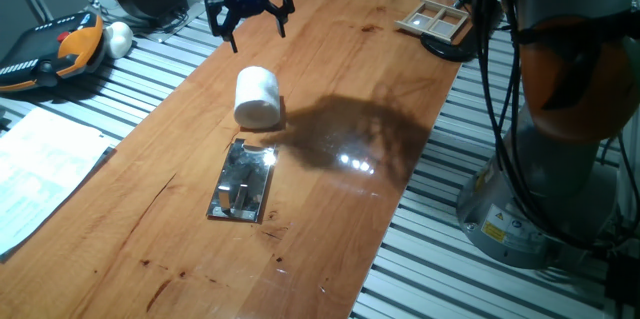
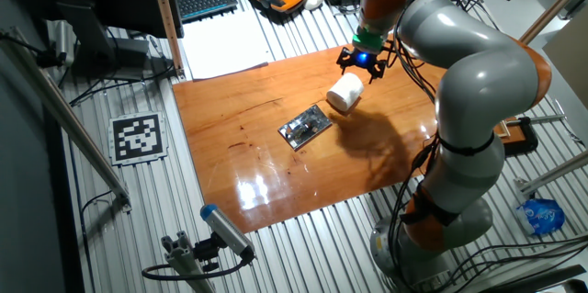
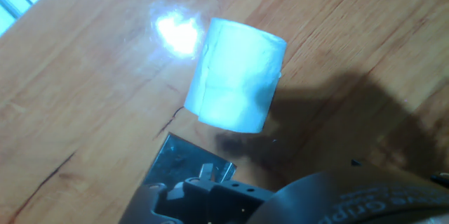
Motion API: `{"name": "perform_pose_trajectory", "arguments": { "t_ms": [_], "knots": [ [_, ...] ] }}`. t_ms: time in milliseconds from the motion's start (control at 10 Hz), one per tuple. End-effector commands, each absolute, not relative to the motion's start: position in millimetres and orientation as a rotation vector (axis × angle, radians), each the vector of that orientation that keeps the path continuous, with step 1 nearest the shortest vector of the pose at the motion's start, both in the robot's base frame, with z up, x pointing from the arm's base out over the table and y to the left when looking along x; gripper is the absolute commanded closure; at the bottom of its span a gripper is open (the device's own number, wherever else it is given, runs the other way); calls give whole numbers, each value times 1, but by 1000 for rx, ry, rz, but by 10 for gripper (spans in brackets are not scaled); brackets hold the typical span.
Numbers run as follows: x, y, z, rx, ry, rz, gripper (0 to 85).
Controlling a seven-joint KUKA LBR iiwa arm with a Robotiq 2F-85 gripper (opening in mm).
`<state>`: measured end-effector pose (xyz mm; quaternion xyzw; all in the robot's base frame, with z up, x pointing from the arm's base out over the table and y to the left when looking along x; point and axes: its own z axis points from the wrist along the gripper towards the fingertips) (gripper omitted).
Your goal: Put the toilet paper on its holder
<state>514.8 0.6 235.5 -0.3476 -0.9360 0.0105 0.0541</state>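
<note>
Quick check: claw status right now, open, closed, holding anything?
Claw: open and empty, hovering above the table beyond the toilet paper, which lies on its side, untouched.

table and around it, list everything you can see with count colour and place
toilet paper: 1, white, lying on its side mid-table
holder: 1, shiny metal plate, flat on the table just beside the roll
table: 1, brown wood
wooden tray: 1, light wood with compartments, far table corner
white ball: 1, off the table by the pendant
pendant: 1, orange and black, off the table
keyboard: 1, dark, behind the table
arm: 1, grey and orange
gripper: 1, black, open, above the roll
</note>
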Motion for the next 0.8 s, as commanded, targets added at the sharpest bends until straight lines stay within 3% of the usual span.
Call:
{"name": "perform_pose_trajectory", "arguments": {
  "t_ms": [0,700],
  "knots": [
    [515,1,236,-1050,-2851,31,0],
    [515,1,236,-1027,-2859,10,0]
  ]
}}
